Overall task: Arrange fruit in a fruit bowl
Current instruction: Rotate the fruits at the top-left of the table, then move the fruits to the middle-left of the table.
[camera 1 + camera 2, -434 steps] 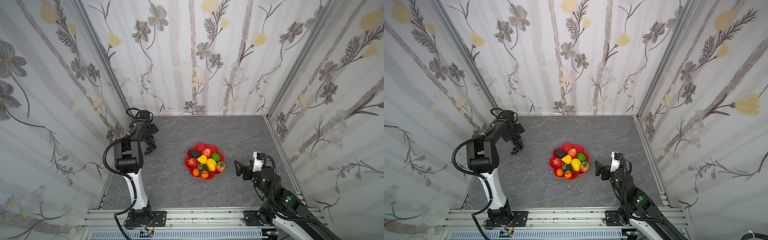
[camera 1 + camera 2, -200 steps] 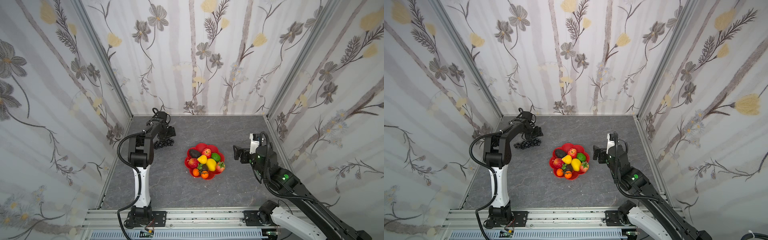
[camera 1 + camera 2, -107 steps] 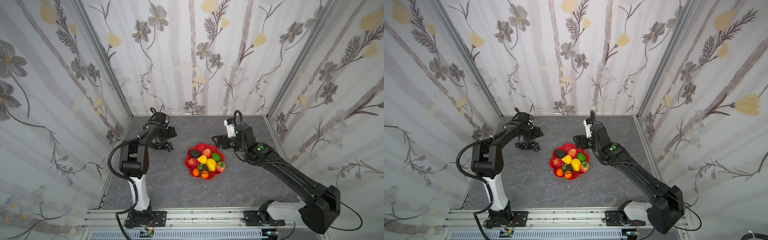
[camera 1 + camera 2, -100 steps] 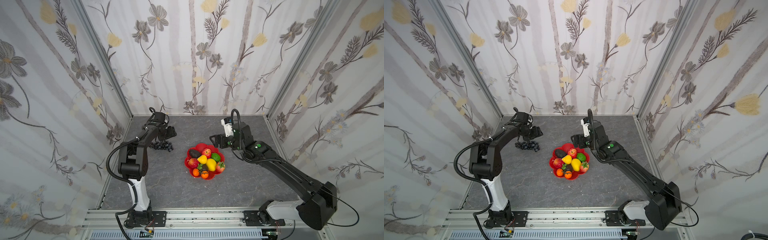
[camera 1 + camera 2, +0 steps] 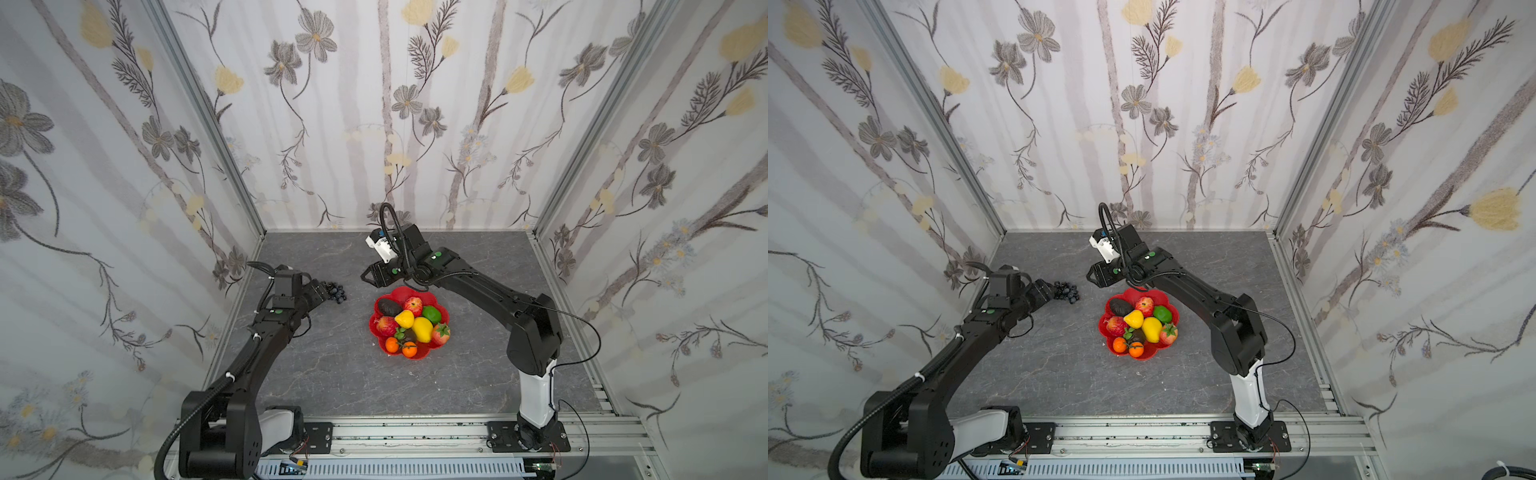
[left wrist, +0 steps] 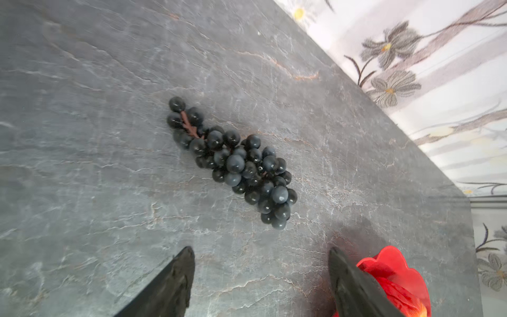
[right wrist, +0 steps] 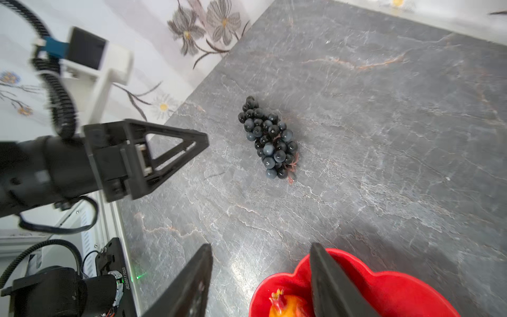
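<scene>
One glossy black grape bunch (image 6: 233,162) lies on the grey worktop (image 6: 82,137) near the red scalloped bowl (image 7: 397,288). The left end effector (image 6: 260,249) and the right end effector (image 7: 260,245) are spread, empty. The bunch is probably light and floppy; pinch its thick middle.

One fruit bowl (image 5: 428,352), eleven fruits (image 5: 422,329), two robot arms (image 5: 276,318).
The bowl held ten pieces: two oranges (image 5: 391,344) at 7 o'clock, two yellow fruits (image 5: 404,319) at centre, and one each of avocado (image 5: 388,307) at 11, apple (image 5: 412,304) at 12, lime (image 5: 432,314) at 2, bumpy red fruit (image 5: 386,326) at 9, strawberry (image 5: 441,333) at 4, dark leafy fruit (image 5: 406,335); one grape bunch (image 5: 334,292) lay outside at 10.
</scene>
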